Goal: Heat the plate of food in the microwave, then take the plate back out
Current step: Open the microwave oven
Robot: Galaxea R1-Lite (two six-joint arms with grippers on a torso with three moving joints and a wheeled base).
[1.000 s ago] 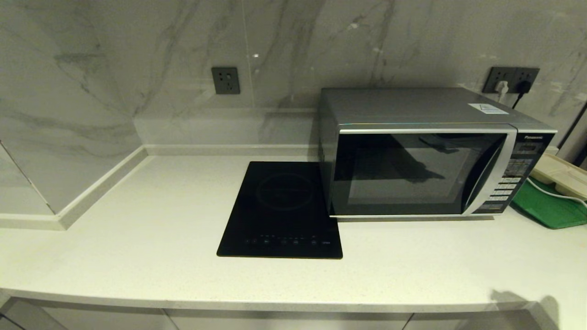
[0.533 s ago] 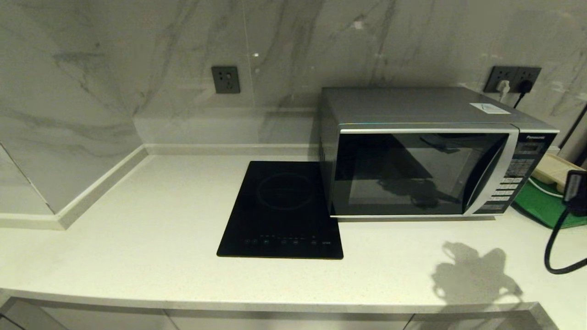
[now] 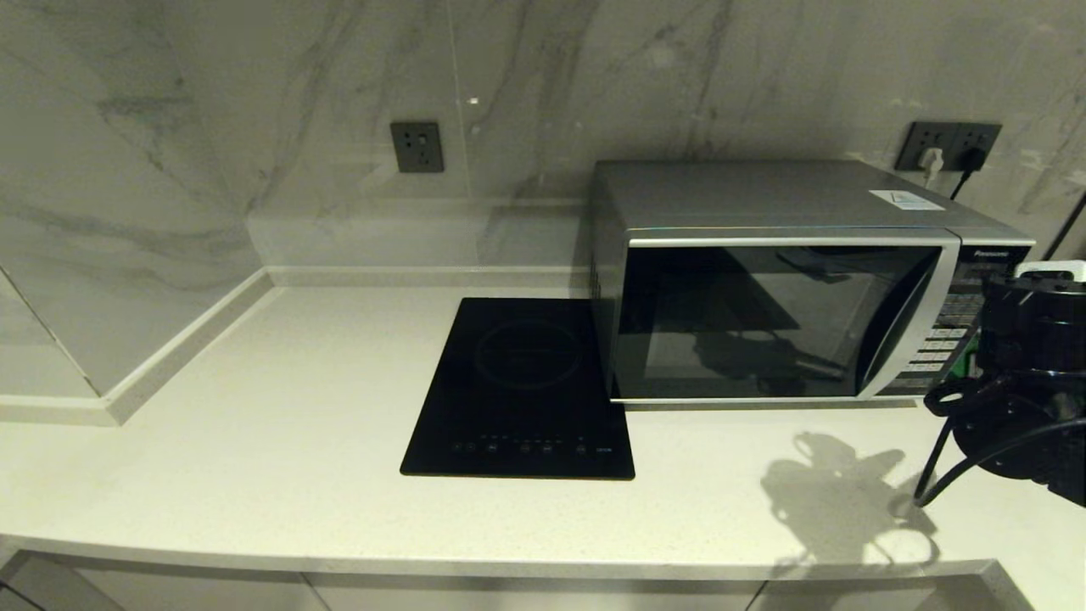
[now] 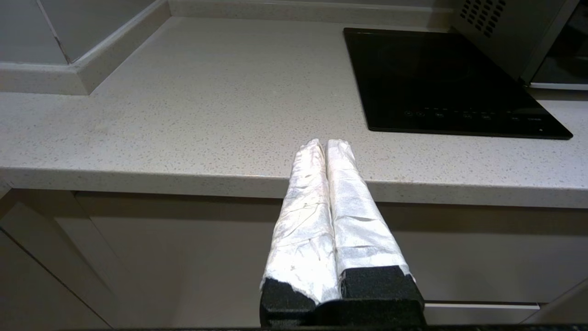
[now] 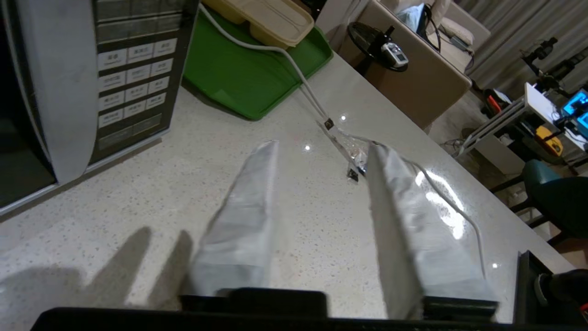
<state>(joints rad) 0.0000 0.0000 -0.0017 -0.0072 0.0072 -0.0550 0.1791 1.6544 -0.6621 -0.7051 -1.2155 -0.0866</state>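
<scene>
The right gripper [image 5: 317,156], fingers spread and empty, hovers over the countertop [image 3: 254,407] beside the closed microwave's [image 3: 780,314] button panel [image 5: 131,78]; the left gripper [image 4: 327,147] is clenched, parked.

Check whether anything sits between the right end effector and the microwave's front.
Nothing visible does. The right end effector hangs open over bare counter just off the microwave control-panel corner. The green tray and white cable lie on its far side, away from the closed door. The plate is not in view.
</scene>
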